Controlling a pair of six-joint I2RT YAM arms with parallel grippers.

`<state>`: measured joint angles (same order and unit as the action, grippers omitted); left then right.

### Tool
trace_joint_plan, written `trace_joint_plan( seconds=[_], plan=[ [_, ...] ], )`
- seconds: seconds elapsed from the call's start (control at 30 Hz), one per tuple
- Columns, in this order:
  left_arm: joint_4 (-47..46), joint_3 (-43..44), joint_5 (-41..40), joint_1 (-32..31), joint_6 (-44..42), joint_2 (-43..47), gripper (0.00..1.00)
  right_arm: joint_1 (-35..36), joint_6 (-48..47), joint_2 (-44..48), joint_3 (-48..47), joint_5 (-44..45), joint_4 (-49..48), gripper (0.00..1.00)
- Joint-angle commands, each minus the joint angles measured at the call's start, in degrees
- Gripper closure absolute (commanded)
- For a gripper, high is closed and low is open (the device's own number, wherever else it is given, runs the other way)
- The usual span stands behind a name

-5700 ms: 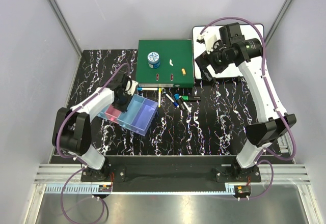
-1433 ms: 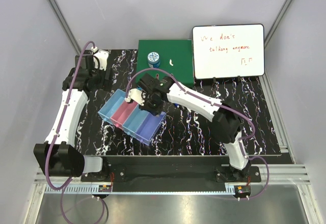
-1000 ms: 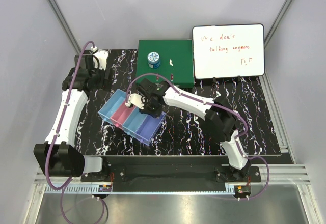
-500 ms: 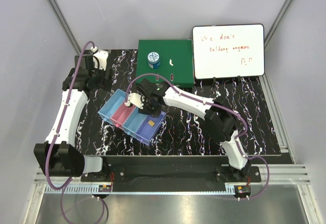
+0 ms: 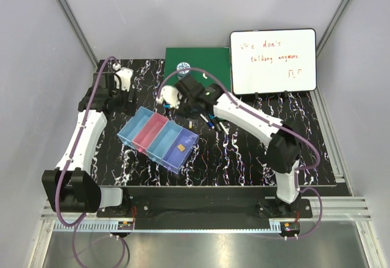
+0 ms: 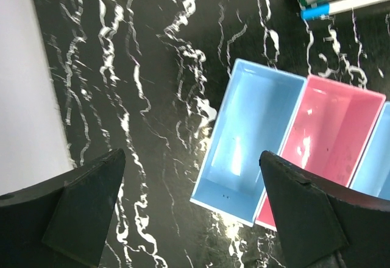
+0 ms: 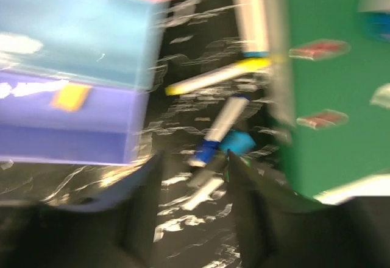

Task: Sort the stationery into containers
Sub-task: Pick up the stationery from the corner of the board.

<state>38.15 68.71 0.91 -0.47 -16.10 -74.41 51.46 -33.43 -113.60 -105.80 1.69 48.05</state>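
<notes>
Smeared and covered
The right wrist view is motion-blurred, its markers (image 7: pixel 225 119) just streaks. From above, the right arm (image 5: pixel 244 113) covers part of the round tub and the front edge of the binder (image 5: pixel 204 61); the yellow piece (image 5: pixel 182 148) in the purple bin (image 5: pixel 173 158) is too small to name.

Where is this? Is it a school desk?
Probably a robot lab test cell, not a school desk: left arm and right arm bolted to a rail, plain walls boxing in the table, bins set out for sorting.
</notes>
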Motion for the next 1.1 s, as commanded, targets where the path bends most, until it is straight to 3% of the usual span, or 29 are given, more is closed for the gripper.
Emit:
trace_joint_plan(
  seconds=[0.0, 0.1, 0.13, 0.17, 0.47, 0.57, 0.7, 1.07],
  plan=[
    [-4.5, -0.9, 3.0, 0.3, 0.7, -0.5, 0.01, -4.3, 3.7, 3.7, -4.1, 9.5, -8.9, 0.35],
    [-4.6, -0.6, 4.0, 0.3, 1.0, -1.6, 0.01, -6.8, 2.6, -1.1, -10.0, 10.3, -10.4, 0.17],
    [-4.6, -0.2, 4.4, 0.3, 1.0, -1.9, 0.01, -7.4, 2.4, -2.7, -12.3, 10.3, -10.5, 0.03],
    [-4.5, -0.1, 4.8, 0.3, 0.8, -2.0, 0.01, -7.9, 2.1, -4.4, -16.6, 10.3, -10.5, 0.0],
    [-4.5, 3.3, 9.6, 0.3, -0.3, -2.8, 0.01, -13.1, 0.4, -27.7, -45.0, 8.3, -9.7, 0.0],
    [-4.2, 3.0, 9.6, 0.3, -0.7, -2.1, 0.01, -13.4, -0.1, -31.3, -49.7, 6.6, -10.3, 0.0],
    [-4.2, 1.7, 9.4, 0.3, -2.4, 0.1, 0.01, -14.3, 2.0, -35.7, -52.4, 6.9, -14.6, 0.0],
    [-4.1, 2.1, 8.1, 0.3, -3.9, 0.5, 0.01, -15.3, 6.8, -35.6, -47.6, 4.0, -23.9, 0.0]
  ],
)
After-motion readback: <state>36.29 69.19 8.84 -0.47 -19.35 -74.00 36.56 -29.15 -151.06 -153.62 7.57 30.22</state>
